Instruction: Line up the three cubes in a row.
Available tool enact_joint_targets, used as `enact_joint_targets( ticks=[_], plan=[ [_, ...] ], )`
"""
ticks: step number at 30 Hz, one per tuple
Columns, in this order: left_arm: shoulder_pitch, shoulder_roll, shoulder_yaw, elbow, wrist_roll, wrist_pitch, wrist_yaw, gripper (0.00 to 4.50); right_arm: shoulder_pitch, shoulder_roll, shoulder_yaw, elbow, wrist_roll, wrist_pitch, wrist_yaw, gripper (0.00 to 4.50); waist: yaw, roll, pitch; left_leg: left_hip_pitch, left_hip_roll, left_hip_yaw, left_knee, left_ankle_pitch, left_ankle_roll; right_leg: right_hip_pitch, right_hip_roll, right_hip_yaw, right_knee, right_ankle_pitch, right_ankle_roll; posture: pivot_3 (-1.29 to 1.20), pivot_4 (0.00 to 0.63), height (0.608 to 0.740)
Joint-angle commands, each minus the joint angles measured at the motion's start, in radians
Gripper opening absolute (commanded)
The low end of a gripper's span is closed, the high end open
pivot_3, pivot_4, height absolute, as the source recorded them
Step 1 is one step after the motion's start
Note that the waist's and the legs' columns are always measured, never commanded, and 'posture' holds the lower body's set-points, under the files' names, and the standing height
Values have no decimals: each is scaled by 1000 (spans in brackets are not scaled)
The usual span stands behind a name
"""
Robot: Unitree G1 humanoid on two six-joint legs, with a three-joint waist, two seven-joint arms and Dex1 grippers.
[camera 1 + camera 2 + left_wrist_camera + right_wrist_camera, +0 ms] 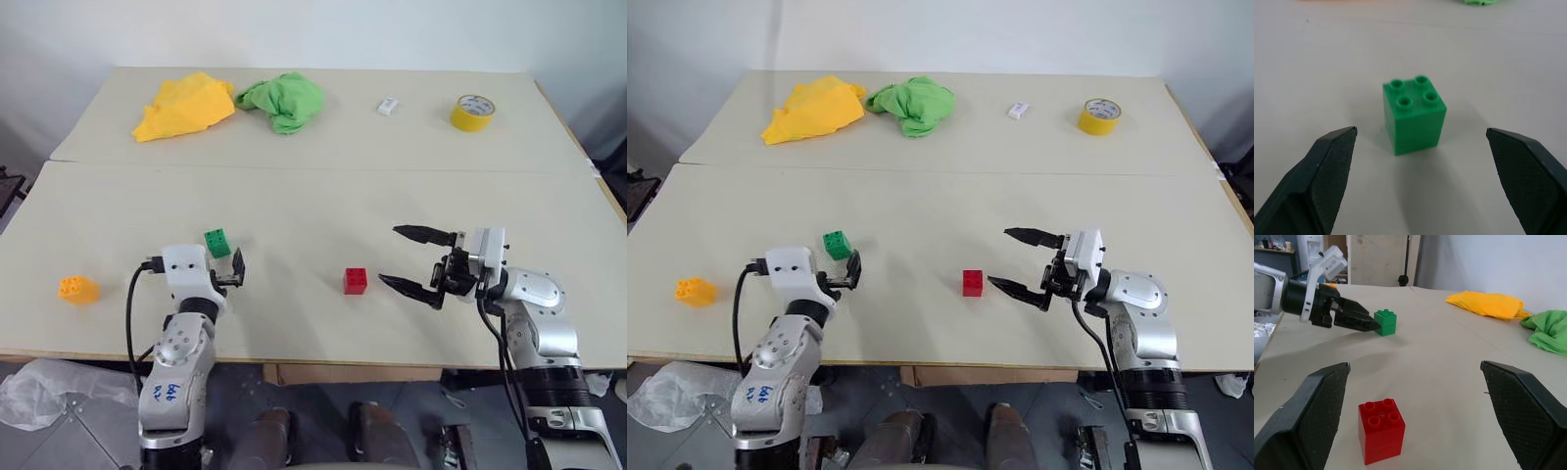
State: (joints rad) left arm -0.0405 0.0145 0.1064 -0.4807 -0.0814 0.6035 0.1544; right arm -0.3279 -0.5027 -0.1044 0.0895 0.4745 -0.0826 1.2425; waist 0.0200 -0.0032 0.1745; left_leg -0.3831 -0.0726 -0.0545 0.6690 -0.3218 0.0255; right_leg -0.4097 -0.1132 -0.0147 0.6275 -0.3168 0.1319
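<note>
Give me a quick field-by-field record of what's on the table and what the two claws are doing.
green cube: just ahead of the open left gripper, not held
red cube: beside the open right gripper, not held
orange-yellow cube: alone near the table's left edge
far side: yellow cloth, green cloth, white block, tape roll
row: not yet formed

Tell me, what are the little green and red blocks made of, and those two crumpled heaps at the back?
The green block and red block look like hard moulded plastic: smooth, slightly glossy faces, crisp edges, round studs on top. The yellow heap and green heap seem to be soft cloth: matte, with folds and creases. What kind of fabric is not clear.
</note>
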Motion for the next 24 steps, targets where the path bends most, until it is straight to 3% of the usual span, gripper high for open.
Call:
enact_joint_targets(
  ticks=[1, 4, 10, 14, 19, 22, 24],
  plan=[
    [-85, -8, -2, 104, 21, -46, 15, 4500, 10, -21, -9, -46, 14, 10, -12, 4491, 7, 0, 0, 0, 0, 0, 1, 0, 0, 0, 0, 0, 0, 0, 0, 0, 150, 740],
    [-162, -11, -4, 186, 34, -97, 19, 4500, 22, -27, -7, -56, 5, 17, -28, 4491, 11, 0, 0, -1, 0, -1, 4, 1, -1, 0, 1, -2, 1, 0, 0, 0, 150, 740],
    [-160, 7, -20, 214, 45, -134, -8, 4500, 59, -33, 1, -88, 11, 39, -39, 4491, 5, 0, 0, -1, -1, -1, 3, 0, 0, 0, 0, -1, 1, 0, 1, 0, 150, 740],
    [-157, -5, -25, 218, 50, -146, -3, 3669, 81, -29, 7, -108, 10, 43, -48, 4500, 6, 0, 0, -1, 0, -1, 5, 0, 0, 0, 0, -1, 1, 0, 1, 0, 150, 740],
    [-140, 18, -15, 202, 39, -201, -43, 2169, 96, -24, 12, -106, 4, 32, -60, 4500, 6, 0, 0, -1, 0, -1, 5, 0, 0, 0, 0, -1, 1, 0, 1, 0, 150, 740],
    [-124, 71, -11, 202, 10, -269, -139, 2169, 108, -26, 11, -108, 1, 27, -65, 4500, 6, 0, 0, -1, 0, -1, 5, 0, 0, 0, 0, -1, 1, 0, 1, 0, 150, 740],
    [-95, 187, -12, 225, -50, -340, -342, 2169, 130, -33, 1, -125, 6, 36, -77, 4500, 5, 0, 0, -1, 0, -1, 5, 0, 0, 0, -1, -1, 1, 0, 1, 0, 150, 740]
  ],
)
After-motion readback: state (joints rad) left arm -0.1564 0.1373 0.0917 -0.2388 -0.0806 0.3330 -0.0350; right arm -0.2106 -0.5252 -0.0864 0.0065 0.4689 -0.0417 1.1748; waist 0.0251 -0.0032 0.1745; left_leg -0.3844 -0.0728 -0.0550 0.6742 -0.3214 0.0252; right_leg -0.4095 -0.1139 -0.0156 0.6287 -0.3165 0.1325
